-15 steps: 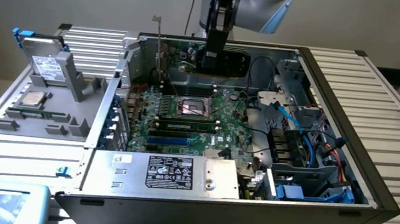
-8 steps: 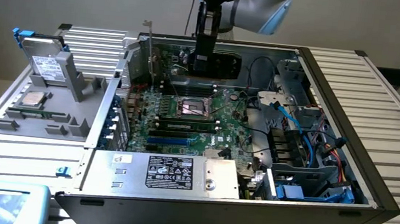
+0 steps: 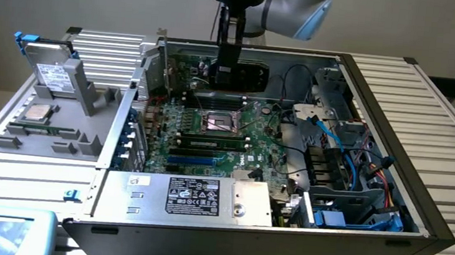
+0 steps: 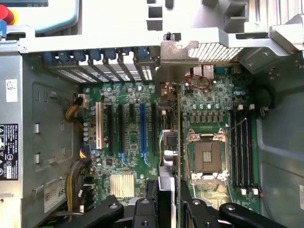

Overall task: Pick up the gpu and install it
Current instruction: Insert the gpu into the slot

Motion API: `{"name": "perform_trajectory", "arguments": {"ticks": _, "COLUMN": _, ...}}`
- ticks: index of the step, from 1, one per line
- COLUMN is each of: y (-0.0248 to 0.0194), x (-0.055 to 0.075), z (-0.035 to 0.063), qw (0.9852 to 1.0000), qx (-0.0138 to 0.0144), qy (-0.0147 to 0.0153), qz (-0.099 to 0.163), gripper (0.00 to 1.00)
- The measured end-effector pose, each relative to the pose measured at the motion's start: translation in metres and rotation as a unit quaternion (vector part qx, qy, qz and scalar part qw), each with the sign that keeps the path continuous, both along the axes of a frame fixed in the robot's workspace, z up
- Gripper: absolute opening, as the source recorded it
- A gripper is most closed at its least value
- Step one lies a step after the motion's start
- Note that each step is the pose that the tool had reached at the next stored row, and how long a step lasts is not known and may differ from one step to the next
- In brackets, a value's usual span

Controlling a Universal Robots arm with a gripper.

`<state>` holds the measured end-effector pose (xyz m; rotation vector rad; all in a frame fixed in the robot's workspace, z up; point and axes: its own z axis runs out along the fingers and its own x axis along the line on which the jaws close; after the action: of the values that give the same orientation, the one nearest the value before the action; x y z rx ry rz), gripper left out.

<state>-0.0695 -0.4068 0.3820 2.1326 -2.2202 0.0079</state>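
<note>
Your claw (image 4: 167, 205) is closed partway on the gpu (image 3: 246, 77), gripping the card edge-on between its fingers. In the exterior view you see the gpu held upright above the motherboard (image 3: 208, 147) at the twelve o'clock end of the open computer case (image 3: 240, 251), with the CPU socket (image 3: 221, 124) just toward six o'clock from it
</note>
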Motion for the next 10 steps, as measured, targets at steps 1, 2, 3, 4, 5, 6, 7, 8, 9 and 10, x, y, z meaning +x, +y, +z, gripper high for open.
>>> {"name": "perform_trajectory", "arguments": {"ticks": 1, "y": 0.0, "x": 0.0, "z": -0.0008, "qw": 1.0, "qx": -0.0015, "qy": 0.0, "qz": 0.002, "gripper": 0.28}}
{"name": "perform_trajectory", "arguments": {"ticks": 2, "y": 0.0, "x": -0.001, "z": -0.0014, "qw": 1.0, "qx": -0.0035, "qy": -0.0002, "qz": 0.003, "gripper": 0.28}}
{"name": "perform_trajectory", "arguments": {"ticks": 3, "y": -0.0001, "x": -0.002, "z": -0.0018, "qw": 1.0, "qx": -0.006, "qy": -0.0009, "qz": 0.004, "gripper": 0.28}}
{"name": "perform_trajectory", "arguments": {"ticks": 4, "y": -0.0001, "x": -0.003, "z": -0.0021, "qw": 1.0, "qx": -0.0087, "qy": -0.0019, "qz": 0.004, "gripper": 0.28}}
{"name": "perform_trajectory", "arguments": {"ticks": 5, "y": 0.0, "x": -0.005, "z": -0.0024, "qw": 0.9999, "qx": -0.0118, "qy": -0.0035, "qz": 0.004, "gripper": 0.28}}
{"name": "perform_trajectory", "arguments": {"ticks": 6, "y": 0.0, "x": -0.007, "z": -0.0026, "qw": 0.9999, "qx": -0.0155, "qy": -0.0051, "qz": 0.004, "gripper": 0.28}}
{"name": "perform_trajectory", "arguments": {"ticks": 7, "y": 0.0002, "x": -0.008, "z": -0.0029, "qw": 0.9998, "qx": -0.0184, "qy": -0.0073, "qz": 0.004, "gripper": 0.28}}
{"name": "perform_trajectory", "arguments": {"ticks": 8, "y": 0.0008, "x": -0.009, "z": -0.0039, "qw": 0.9998, "qx": -0.019, "qy": -0.0092, "qz": 0.004, "gripper": 0.28}}
{"name": "perform_trajectory", "arguments": {"ticks": 9, "y": 0.0008, "x": -0.01, "z": -0.0057, "qw": 0.9998, "qx": -0.019, "qy": -0.0099, "qz": 0.004, "gripper": 0.28}}
{"name": "perform_trajectory", "arguments": {"ticks": 10, "y": 0.0008, "x": -0.011, "z": -0.0075, "qw": 0.9998, "qx": -0.019, "qy": -0.0103, "qz": 0.004, "gripper": 0.28}}
